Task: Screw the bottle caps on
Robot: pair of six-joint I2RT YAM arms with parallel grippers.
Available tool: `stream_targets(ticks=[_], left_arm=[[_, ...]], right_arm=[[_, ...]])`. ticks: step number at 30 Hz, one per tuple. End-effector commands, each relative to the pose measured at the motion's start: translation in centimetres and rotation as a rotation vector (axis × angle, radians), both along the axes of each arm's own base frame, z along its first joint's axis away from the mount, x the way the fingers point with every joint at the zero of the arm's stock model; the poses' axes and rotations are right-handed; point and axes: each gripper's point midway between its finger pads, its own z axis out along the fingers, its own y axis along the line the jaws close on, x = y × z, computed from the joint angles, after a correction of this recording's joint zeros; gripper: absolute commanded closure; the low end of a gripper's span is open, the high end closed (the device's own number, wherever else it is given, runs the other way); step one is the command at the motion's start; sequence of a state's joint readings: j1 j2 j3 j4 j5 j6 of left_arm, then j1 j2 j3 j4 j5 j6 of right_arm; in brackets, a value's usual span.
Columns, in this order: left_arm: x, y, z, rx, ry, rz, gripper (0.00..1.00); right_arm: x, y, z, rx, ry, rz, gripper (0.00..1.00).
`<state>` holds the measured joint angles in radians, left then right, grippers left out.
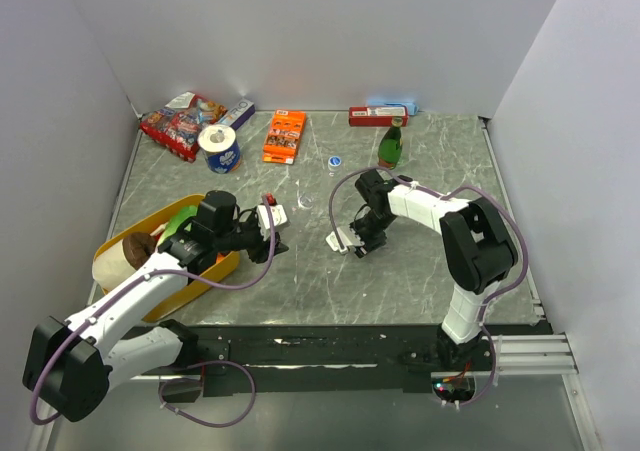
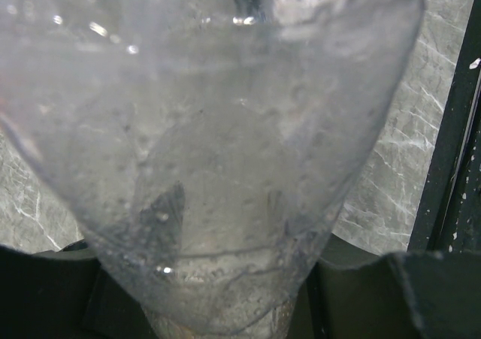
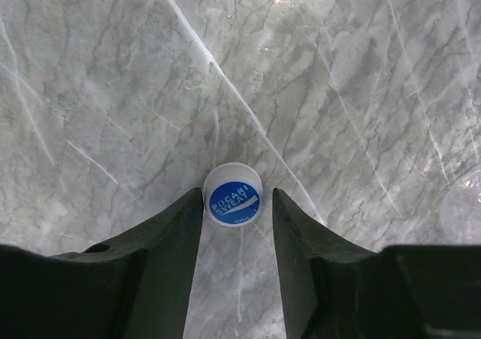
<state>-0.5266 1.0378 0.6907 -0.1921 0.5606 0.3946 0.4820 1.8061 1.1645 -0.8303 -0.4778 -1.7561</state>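
Observation:
My right gripper (image 3: 237, 198) is open and points down at the table in the middle of the top view (image 1: 352, 241). A blue cap with a white mark (image 3: 233, 195) lies flat between its fingertips, touching the left one. A second blue cap (image 1: 335, 160) lies farther back. My left gripper (image 1: 272, 233) is shut on a clear bottle (image 2: 225, 166) that fills the left wrist view. A clear rounded thing (image 3: 462, 204), perhaps the other bottle, shows at the right edge of the right wrist view.
A yellow tray (image 1: 120, 246) with a beige cylinder (image 1: 110, 266) sits at the left. A green glass bottle (image 1: 391, 146), orange box (image 1: 285, 136), red box (image 1: 378, 116), blue-white roll (image 1: 219, 149) and snack bag (image 1: 180, 123) line the back. White walls enclose the table.

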Motion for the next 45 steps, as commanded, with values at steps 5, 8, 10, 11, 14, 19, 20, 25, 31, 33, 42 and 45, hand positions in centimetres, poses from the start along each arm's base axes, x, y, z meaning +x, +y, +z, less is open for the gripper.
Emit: stream_targets(ticks=[5, 8, 10, 11, 14, 19, 20, 25, 31, 33, 42, 45], left_arm=[[0.2, -0.6, 0.9, -0.036, -0.019, -0.017, 0.98], [0.3, -0.6, 0.9, -0.037, -0.018, -0.017, 0.98], [0.3, -0.6, 0.9, -0.036, -0.017, -0.018, 0.98], [0.3, -0.6, 0.8, -0.036, -0.015, -0.017, 0.98], [0.3, -0.5, 0.6, -0.031, -0.012, -0.016, 0.98], [0.1, -0.5, 0.2, -0.008, -0.017, -0.043, 0.99], [0.1, -0.5, 0.0, 0.013, -0.044, -0.066, 0.99], [0.4, 0.0, -1.2, 0.129, -0.124, -0.175, 0.99], [2.4, -0.8, 0.2, 0.172, -0.274, -0.249, 0.99], [2.6, -1.1, 0.1, 0.182, -0.267, -0.275, 0.99], [3.1, -2.2, 3.0, 0.152, -0.304, -0.305, 0.99], [2.8, -2.1, 3.3, 0.137, -0.305, -0.297, 0.99]], right_arm=[[0.1, 0.4, 0.2, 0.006, -0.012, 0.027, 0.58], [-0.1, 0.3, -0.1, -0.003, -0.006, 0.026, 0.59], [-0.3, 0.1, -0.3, -0.006, -0.003, 0.024, 0.57], [-0.4, 0.1, -0.3, -0.007, -0.001, 0.023, 0.57], [-0.6, 0.2, -0.3, -0.003, -0.004, 0.021, 0.61], [-0.4, 0.6, 2.6, 0.058, -0.014, -0.065, 0.79], [-0.3, 0.2, 3.7, 0.081, -0.013, -0.095, 0.81], [-2.7, 0.6, 14.4, 0.278, -0.055, -0.181, 0.85], [-6.3, 2.4, 25.6, 0.493, -0.125, -0.192, 0.87], [-7.0, 3.4, 28.1, 0.539, -0.149, -0.182, 0.87], [-8.1, 6.7, 31.6, 0.637, -0.168, -0.131, 0.87], [-8.2, 7.0, 31.6, 0.643, -0.174, -0.133, 0.87]])
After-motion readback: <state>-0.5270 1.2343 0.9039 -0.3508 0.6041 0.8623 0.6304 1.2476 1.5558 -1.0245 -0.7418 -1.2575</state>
